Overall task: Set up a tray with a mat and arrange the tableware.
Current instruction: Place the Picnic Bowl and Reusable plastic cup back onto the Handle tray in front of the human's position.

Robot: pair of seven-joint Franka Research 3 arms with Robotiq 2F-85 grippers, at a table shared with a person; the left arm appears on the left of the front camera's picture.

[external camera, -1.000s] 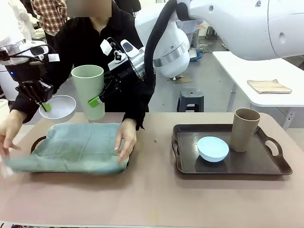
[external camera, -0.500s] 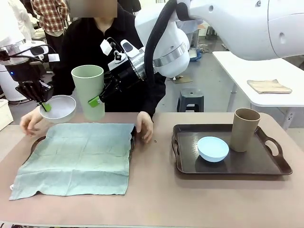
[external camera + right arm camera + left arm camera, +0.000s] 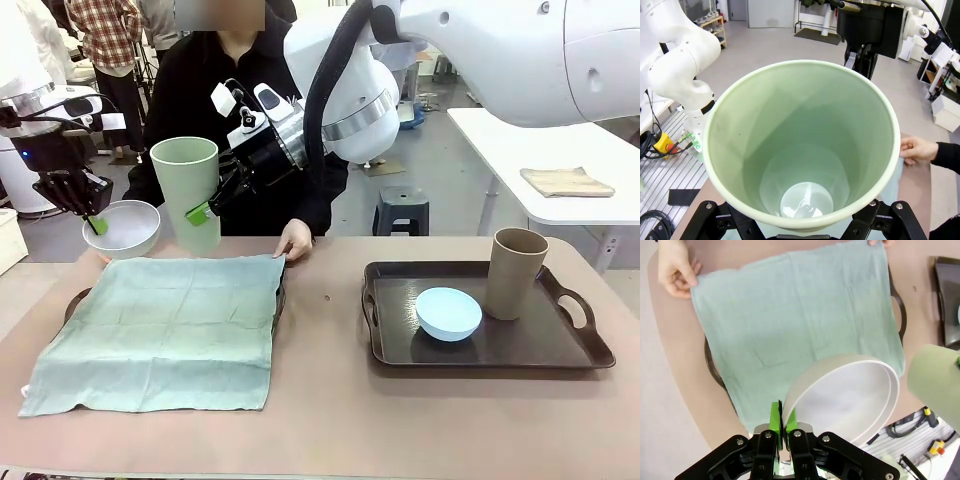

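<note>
My left gripper (image 3: 95,222) is shut on the rim of the white bowl (image 3: 122,228), held in the air above the far left corner of the mat. In the left wrist view the green pads (image 3: 774,416) pinch the white bowl (image 3: 850,400) over the mat (image 3: 795,315). My right gripper (image 3: 205,212) is shut on the pale green cup (image 3: 187,190), upright above the mat's far edge; the cup (image 3: 805,150) is empty. The green mat (image 3: 160,330) lies spread over the left tray (image 3: 279,300). The light blue bowl (image 3: 448,312) and tan cup (image 3: 516,272) stand on the right tray (image 3: 560,350).
The person stands at the far side, one hand (image 3: 295,243) on the mat's far right corner and the other hand (image 3: 675,270) at its far left corner. The mat's near edge hangs over the tray onto the table (image 3: 330,420). A white side table (image 3: 560,150) stands at the back right.
The person has spread the mat flat over the left tray and drawn both hands back to its far corners. Both arms have held their bowl and cup in place.
</note>
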